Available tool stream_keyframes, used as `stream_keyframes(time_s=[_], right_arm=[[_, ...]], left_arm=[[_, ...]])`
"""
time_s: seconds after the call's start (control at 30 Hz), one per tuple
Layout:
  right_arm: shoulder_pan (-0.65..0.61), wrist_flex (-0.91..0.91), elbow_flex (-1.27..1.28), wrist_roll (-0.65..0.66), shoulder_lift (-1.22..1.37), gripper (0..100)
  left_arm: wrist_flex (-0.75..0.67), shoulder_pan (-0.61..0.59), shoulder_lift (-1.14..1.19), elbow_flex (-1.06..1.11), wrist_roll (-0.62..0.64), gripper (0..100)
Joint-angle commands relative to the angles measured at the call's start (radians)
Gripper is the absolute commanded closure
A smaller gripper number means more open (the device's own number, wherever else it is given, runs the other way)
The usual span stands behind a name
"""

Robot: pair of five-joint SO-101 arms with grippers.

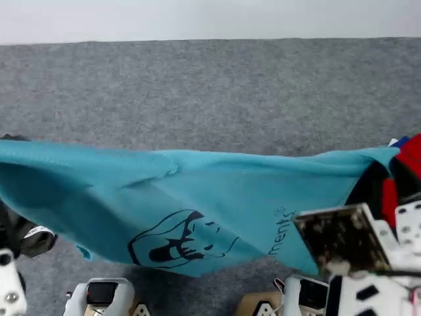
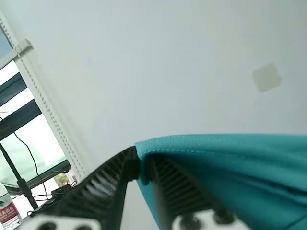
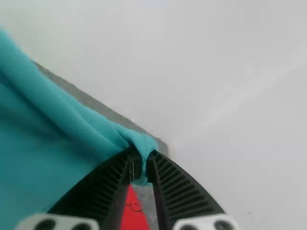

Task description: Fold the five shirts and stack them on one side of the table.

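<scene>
A teal shirt (image 1: 197,197) with a dark printed drawing hangs stretched across the table in the high view, held up at both ends. My left gripper (image 2: 140,165) is shut on one edge of the teal shirt (image 2: 230,163), its black ribbed fingers (image 2: 172,187) pinching the hem. My right gripper (image 3: 140,165) is shut on a bunched corner of the teal shirt (image 3: 53,139). The right arm's white and black body (image 1: 368,263) stands at the lower right of the high view. A red shirt (image 1: 409,158) peeks out at the far right, also seen as red cloth (image 3: 133,211) below my right fingers.
The grey felt tabletop (image 1: 210,92) lies bare behind the held shirt. White arm bases (image 1: 99,296) stand along the near edge. A dark garment lies at the left. A window and a pale wall (image 2: 168,57) are behind my left gripper.
</scene>
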Motion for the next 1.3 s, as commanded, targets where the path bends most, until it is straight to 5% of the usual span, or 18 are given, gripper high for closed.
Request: stream_keyframes(time_s=[0.0, 0.33, 0.7, 0.97, 1.27], right_arm=[[0.008, -0.018, 0.003, 0.006, 0.111, 98.8], [0.007, -0.202, 0.170, 0.005, 0.418, 98.8], [-0.065, -0.707, 0.362, 0.005, 0.788, 98.8], [-0.058, -0.998, 0.359, 0.012, 1.067, 98.8], [-0.048, -0.947, 0.147, 0.009, 1.078, 98.8]], left_arm=[[-0.035, -0.009, 0.063, 0.056, -0.005, 100], [-0.147, -0.006, 0.196, 0.489, -0.005, 100], [-0.747, -0.005, 0.497, 0.940, -0.003, 100], [-1.037, -0.011, 0.878, 0.880, -0.003, 100], [-0.953, -0.035, 1.043, 0.484, 0.002, 100]])
